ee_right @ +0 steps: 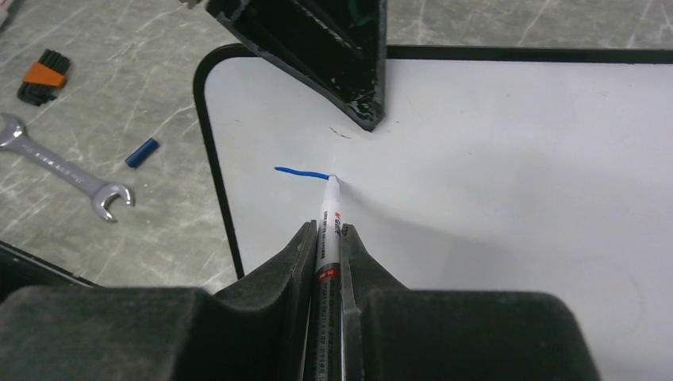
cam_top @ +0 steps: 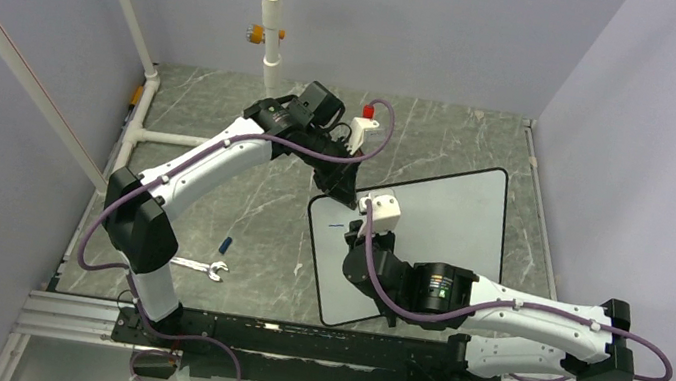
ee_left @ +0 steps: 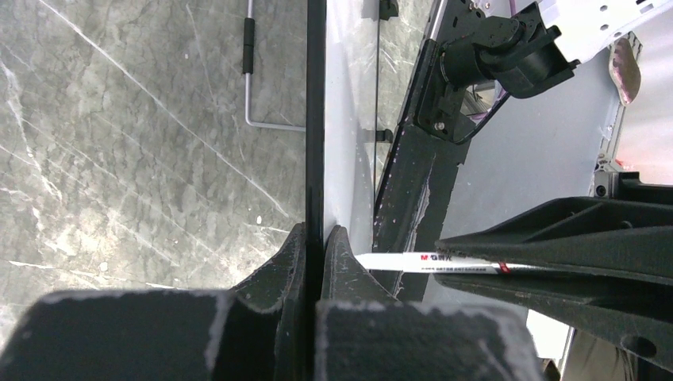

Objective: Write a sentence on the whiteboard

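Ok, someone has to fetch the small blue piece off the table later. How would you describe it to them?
Find the whiteboard, the big white board on the grey table. Off its left edge lies a silver wrench, and the blue piece sits between wrench and board. It is a short blue cylinder, far smaller than the wrench.

The whiteboard (ee_right: 516,175) looks glossy and smooth, the tabletop (ee_left: 119,143) marbled grey stone, the wrench (ee_right: 55,163) bright metal
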`<state>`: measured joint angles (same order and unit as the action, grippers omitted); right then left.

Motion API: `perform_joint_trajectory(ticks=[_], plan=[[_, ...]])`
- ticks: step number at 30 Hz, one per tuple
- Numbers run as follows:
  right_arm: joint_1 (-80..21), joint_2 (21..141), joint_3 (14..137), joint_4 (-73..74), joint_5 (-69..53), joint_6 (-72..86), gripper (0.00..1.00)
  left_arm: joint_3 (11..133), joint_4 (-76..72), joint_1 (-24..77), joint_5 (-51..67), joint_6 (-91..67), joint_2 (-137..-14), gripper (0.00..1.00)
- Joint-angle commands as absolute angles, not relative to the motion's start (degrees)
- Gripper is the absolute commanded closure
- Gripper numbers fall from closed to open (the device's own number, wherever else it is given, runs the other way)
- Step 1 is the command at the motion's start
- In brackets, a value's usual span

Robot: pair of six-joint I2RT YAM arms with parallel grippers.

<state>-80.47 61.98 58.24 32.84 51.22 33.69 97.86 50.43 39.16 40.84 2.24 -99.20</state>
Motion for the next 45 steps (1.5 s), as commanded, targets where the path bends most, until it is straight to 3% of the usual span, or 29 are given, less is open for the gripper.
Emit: perform_joint_trajectory(ticks=[1,20,45], plan=[[-80.54,60.80,60.80,36.42,55.38,35.51,1.00,97.56,46.04,39.08,28.96,6.50,-96.94,1.00],[-80.58,60.40,58.86,29.23,47.49,29.25,1.00,99.23,47.02,39.07,28.39,5.62,-97.60,1.00],[-80.60,60.44,52.15,34.09,40.94,34.54,1.00,101.07,49.29,39.48,27.12,6.39,-98.26,1.00]])
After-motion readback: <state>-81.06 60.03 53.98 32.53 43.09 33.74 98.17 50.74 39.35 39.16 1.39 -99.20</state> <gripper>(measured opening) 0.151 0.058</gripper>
